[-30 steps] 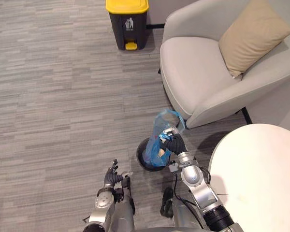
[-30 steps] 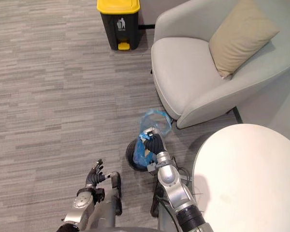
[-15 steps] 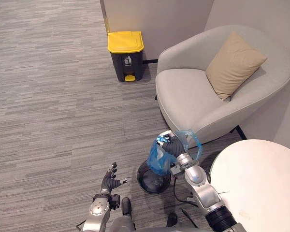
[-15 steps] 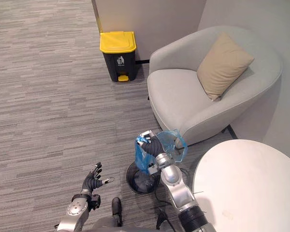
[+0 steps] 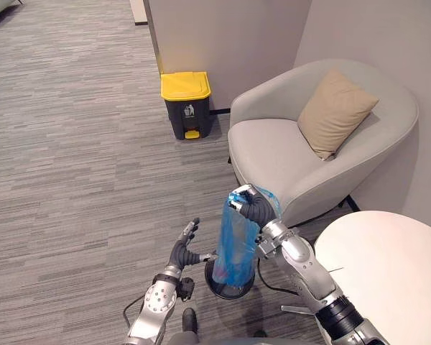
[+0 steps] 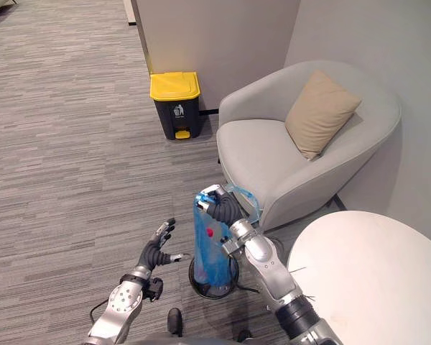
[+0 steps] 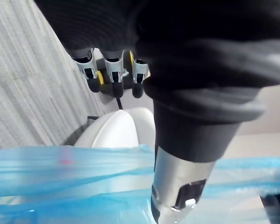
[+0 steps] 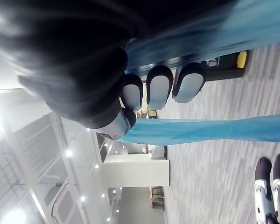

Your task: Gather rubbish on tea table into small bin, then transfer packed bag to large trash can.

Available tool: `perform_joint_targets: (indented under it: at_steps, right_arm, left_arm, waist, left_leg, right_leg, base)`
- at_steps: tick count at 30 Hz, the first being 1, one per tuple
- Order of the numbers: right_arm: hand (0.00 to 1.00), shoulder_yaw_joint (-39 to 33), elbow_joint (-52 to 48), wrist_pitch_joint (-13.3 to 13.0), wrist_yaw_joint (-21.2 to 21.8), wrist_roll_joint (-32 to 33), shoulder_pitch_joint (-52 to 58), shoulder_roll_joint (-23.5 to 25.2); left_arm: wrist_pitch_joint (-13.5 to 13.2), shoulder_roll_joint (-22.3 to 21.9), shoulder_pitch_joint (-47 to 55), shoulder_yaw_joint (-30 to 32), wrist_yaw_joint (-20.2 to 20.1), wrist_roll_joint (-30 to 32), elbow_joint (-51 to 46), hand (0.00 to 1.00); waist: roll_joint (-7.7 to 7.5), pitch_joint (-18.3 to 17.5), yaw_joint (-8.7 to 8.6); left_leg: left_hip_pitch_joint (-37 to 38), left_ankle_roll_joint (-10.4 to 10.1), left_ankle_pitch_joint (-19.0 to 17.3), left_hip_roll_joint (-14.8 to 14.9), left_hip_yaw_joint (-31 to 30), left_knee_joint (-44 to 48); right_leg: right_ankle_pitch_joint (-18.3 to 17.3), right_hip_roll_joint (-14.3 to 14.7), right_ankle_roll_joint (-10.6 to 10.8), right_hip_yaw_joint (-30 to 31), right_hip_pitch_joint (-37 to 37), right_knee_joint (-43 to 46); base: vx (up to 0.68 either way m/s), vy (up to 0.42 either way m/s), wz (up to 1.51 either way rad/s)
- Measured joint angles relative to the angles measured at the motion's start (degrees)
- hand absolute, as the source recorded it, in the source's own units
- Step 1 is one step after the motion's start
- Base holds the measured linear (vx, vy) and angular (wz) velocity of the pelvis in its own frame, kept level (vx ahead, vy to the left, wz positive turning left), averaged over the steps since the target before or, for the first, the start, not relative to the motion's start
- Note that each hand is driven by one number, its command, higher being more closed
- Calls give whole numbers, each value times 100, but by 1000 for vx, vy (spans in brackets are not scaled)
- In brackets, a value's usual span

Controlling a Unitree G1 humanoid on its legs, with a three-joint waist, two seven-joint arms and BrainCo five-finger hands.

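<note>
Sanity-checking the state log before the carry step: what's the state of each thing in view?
Blue plastic rubbish bag: hanging upright, held by its top.
Right hand: shut on bag's top.
Left hand: open, beside bag.
Small round black bin: upright on floor, bag's bottom at its mouth.
Yellow-lidded dark trash can: lid closed.
</note>
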Motion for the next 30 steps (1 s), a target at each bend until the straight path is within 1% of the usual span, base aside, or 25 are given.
perform_joint_targets:
  at_steps: [4, 8, 12, 16, 20, 25, 26, 30]
  right_arm:
    - [100, 31, -3, 4, -35, 213, -308, 12]
    - [100, 55, -33, 12, -52, 219, -465, 58]
    - [100, 329, -365, 18, -74, 403, -589, 108]
    - [100, 418, -448, 18, -148, 567, -691, 225]
    - [100, 554, -448, 17, -156, 864, -804, 277]
    - [100, 755, -707, 0, -159, 1028, -914, 325]
    - [100, 846, -707, -2, -170, 1082, -1029, 354]
    - [100, 897, -707, -2, -207, 1109, -1106, 411]
  left_arm:
    - [-1, -6, -98, -198, 109, 45, -358, 0]
    - [0, -58, -212, -246, 149, 53, -418, 0]
    - [7, -179, -270, -258, 252, 237, -597, 0]
    - [21, -331, -362, -269, 402, 486, -605, 0]
    - [134, -445, -490, -360, 669, 762, -602, 0]
    - [169, -599, -510, -371, 844, 878, -556, 0]
    - [222, -619, -521, -371, 889, 882, -485, 0]
    - [295, -621, -641, -371, 994, 885, -235, 0]
  waist:
    - [-12, -14, -29]
    - [-15, -25, -45]
    - [-38, -72, -99]
    - [-87, -153, -99]
    - [-87, -237, -114]
    - [-89, -239, -117]
    - [-88, -239, -120]
    - [-97, -245, -113]
  left_leg:
    - [17, 0, 0, -1, 1, 0]
    - [101, 0, -1, -7, 3, -6]
    - [100, 0, -2, -8, 14, -23]
    - [99, 0, -2, -15, 22, -7]
    - [118, 1, 0, -21, 19, -7]
    - [158, 2, 1, -20, 20, -21]
    - [169, 3, 2, -20, 20, -41]
    - [188, 3, 2, -23, 20, -42]
  right_leg:
    - [0, 2, 0, 13, 11, -1]
    - [0, 4, -1, 16, 61, -17]
    - [3, 4, 0, 28, 59, -56]
    - [20, 1, 5, 37, 63, -60]
    - [22, -5, 6, 38, 79, -56]
    - [24, -8, 5, 45, 109, -58]
    - [24, -9, 5, 48, 118, -58]
    - [24, -12, 6, 48, 140, -62]
  base:
    - [0, 0, 0]
    - [0, 0, 0]
    - [0, 0, 0]
    - [0, 0, 0]
    - [0, 0, 0]
    - [0, 0, 0]
    - [0, 0, 0]
    - [0, 0, 0]
